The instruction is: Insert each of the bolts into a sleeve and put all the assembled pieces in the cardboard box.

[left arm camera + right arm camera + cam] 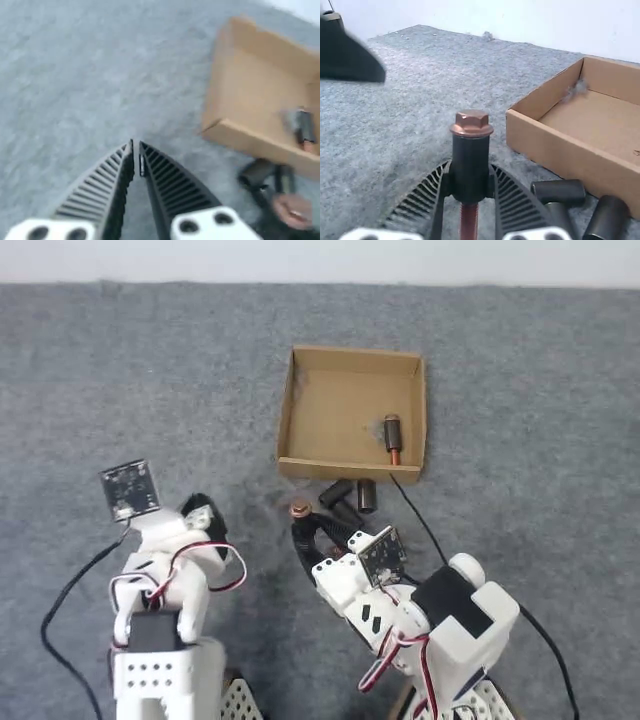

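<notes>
Left fingers (107, 192) together, empty; right fingers (420, 200) tight around a sleeved bolt (470, 165).

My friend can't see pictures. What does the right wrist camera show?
The right gripper is shut on a black sleeve with a copper bolt through it, hex head on top. Three loose sleeves lie on grey carpet by a cardboard box.

Overhead view downward; wrist views low, sharing cardboard box (555, 147).

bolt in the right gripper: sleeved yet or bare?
Sleeved: black sleeve sits under the copper head of the bolt, shank showing past its other end; right gripper clamps the sleeve.
</notes>
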